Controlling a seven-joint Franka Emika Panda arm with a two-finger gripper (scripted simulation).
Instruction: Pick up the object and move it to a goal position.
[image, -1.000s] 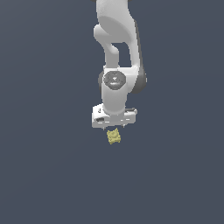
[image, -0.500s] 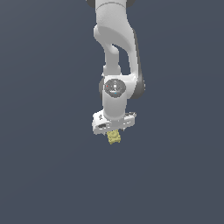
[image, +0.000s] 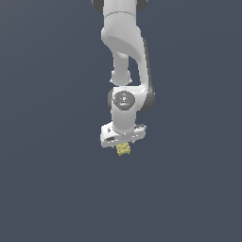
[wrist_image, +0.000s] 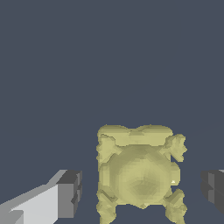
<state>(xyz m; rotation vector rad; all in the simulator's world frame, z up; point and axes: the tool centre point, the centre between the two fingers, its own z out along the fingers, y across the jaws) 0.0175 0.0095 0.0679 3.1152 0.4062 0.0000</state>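
Because the object [wrist_image: 139, 175] was a knobbly, pale-yellow lump of uneven outline, the flat dark pads might have met only its protruding corners and let it twist or slip on closing. It lay directly beneath the white gripper [image: 122, 142], between the fingers [wrist_image: 70, 194], which stood open with a gap on each side. The surface under it was plain matte grey.
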